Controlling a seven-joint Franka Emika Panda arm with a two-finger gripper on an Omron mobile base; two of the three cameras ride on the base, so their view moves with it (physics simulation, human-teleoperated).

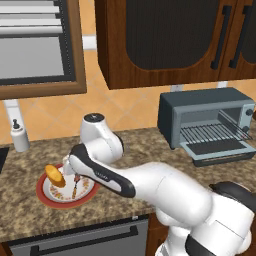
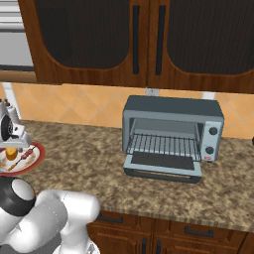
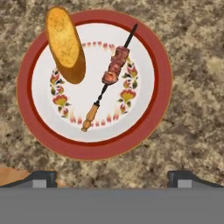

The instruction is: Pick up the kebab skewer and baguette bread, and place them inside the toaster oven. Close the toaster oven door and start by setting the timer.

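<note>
Under my hand: glossy ceramic-looking plate (image 3: 94,146) on a speckled, stone-look counter (image 3: 192,109). Baguette bread (image 3: 65,43) looks rough and crusty. Toaster oven (image 2: 171,134) has matt grey-blue metal, wire rack.

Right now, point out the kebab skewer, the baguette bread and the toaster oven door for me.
kebab skewer (image 3: 114,70), hand view, on the meat chunks.
baguette bread (image 3: 65,43), hand view, middle of the crust.
toaster oven door (image 2: 161,161), right base view, dark glass panel.
</note>
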